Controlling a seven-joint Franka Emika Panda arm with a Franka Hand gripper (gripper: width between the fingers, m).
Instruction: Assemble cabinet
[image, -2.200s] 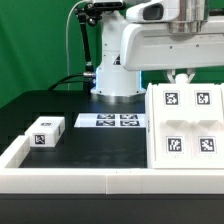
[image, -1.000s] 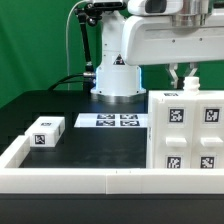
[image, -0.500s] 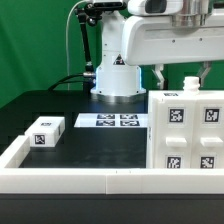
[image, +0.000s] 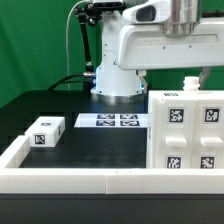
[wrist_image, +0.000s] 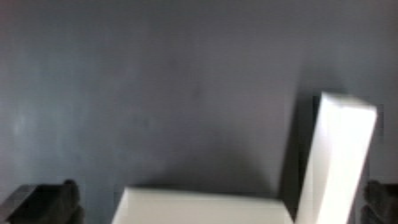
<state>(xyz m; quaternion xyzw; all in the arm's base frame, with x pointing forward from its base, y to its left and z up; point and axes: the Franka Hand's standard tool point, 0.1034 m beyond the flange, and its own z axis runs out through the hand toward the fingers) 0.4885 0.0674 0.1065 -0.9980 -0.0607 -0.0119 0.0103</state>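
Observation:
The cabinet (image: 188, 132) is the big white box with square tags on its face, standing at the exterior view's right, with a small white nub (image: 190, 84) on its top edge. My gripper (image: 182, 68) hangs just above that top edge, open and holding nothing. In the wrist view the two dark fingertips (wrist_image: 43, 200) stand far apart, and the gripper (wrist_image: 214, 204) has the cabinet's white top (wrist_image: 214, 208) and an upright white panel (wrist_image: 347, 150) between them, apart from both. A small white tagged drawer block (image: 45, 132) lies loose at the exterior view's left.
The marker board (image: 108, 121) lies flat on the dark table in front of the robot base (image: 117, 75). A long low white border rail (image: 90, 181) runs along the near side and up the left edge.
The cabinet went from tilted back to upright. My gripper, earlier narrow at its top edge, has opened wide, let go and moved slightly at the same height. The drawer block has not moved.

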